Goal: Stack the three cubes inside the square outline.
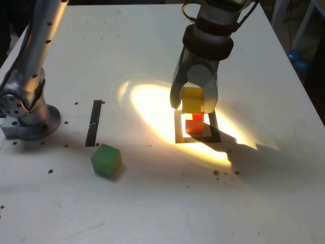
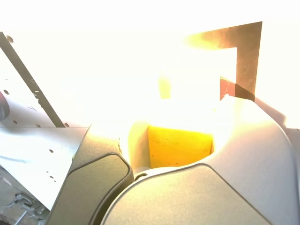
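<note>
One white table (image 1: 152,213) fills nearly the whole exterior view, speckled with small dark specks and lit by a bright pool of light around its middle. On it, at the exterior view's left, stands the arm's grey base (image 1: 28,114), with a pale link rising from it out of the top of the picture. Another part of the arm comes down from the top edge toward the exterior view's right of centre and ends in the gripper (image 1: 194,104), its two pale fingers (image 1: 177,86) pointing down at the table.

Between those fingers sits the yellow cube (image 1: 192,99), clamped on both sides (the wrist view shows it pressed snugly between the two pads, with no gap to be seen). It is held directly above the red cube (image 1: 194,125); whether the two touch I cannot tell. The red cube stands inside the square outline (image 1: 179,133), whose black tape frame shows around its foot; in the wrist view glare washes out most of that frame and only one corner of it (image 2: 246,51) and a sliver of red (image 2: 225,86) can be made out.

A straight black tape strip (image 1: 94,122) lies well to the exterior view's left of the outline. Just below its near end, apart from the stack, sits the green cube (image 1: 106,160), resting on the table by itself.
</note>
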`<act>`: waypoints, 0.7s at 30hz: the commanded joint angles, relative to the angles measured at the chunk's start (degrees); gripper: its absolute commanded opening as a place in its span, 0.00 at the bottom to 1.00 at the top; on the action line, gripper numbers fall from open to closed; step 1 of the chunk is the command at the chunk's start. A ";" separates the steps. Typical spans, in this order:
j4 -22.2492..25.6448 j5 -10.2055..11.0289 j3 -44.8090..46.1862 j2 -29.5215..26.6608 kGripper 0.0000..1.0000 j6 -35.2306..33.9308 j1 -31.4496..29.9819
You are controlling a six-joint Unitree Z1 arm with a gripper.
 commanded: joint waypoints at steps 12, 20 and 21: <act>-0.97 -0.97 -0.02 1.60 0.99 1.55 -0.34; -0.84 -0.55 0.17 0.57 1.00 1.62 -0.34; -0.81 -0.33 0.34 0.06 1.00 1.62 -0.34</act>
